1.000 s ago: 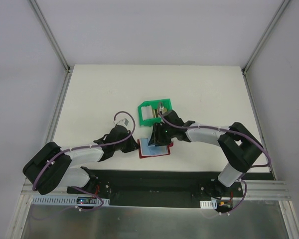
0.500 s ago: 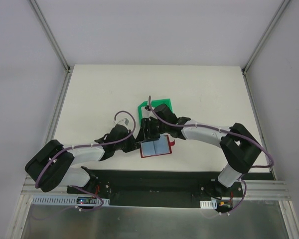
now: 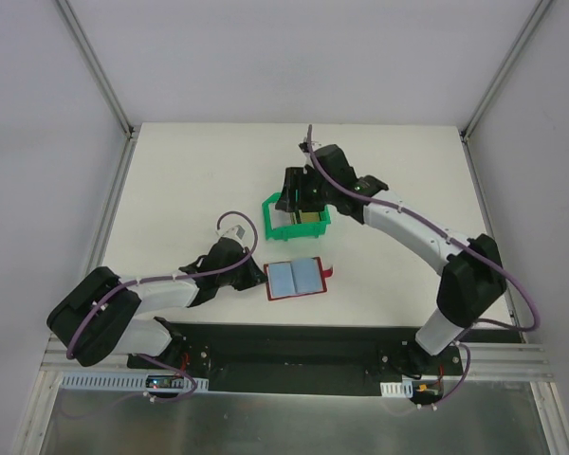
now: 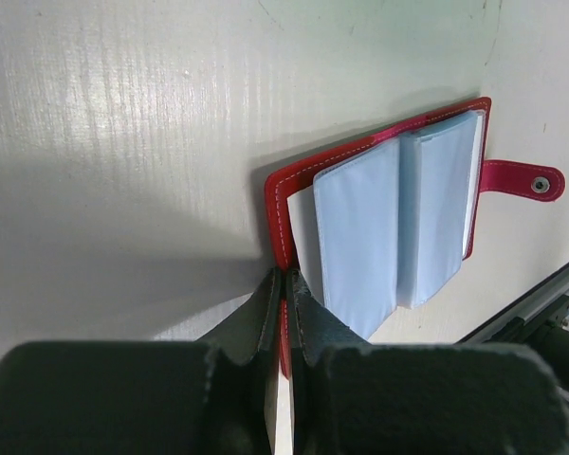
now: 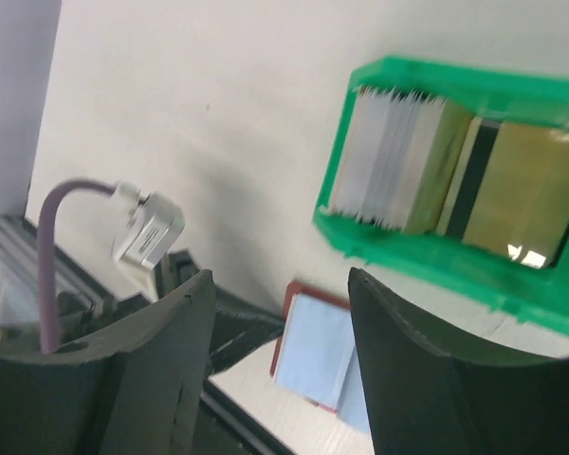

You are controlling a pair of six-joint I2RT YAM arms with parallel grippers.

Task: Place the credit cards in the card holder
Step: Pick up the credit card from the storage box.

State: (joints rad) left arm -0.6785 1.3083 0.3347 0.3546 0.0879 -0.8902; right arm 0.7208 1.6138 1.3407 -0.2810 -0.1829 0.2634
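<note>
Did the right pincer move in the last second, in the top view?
Yes. The right pincer was over the wallet and is now above the green bin. It has moved up-frame, past the bin's near wall and away from the wallet.

Up goes the right gripper (image 3: 300, 199)! A moment ago it sat over the top edge of the card holder (image 3: 296, 278) at frame centre. Now it has swung toward the upper middle and hangs over the green bin (image 3: 277, 228), covering the bin's upper part. Its jaws have spread wider on the way. The right arm has stretched into a long diagonal from the lower right. The card holder, half hidden before, is now fully uncovered.
</note>
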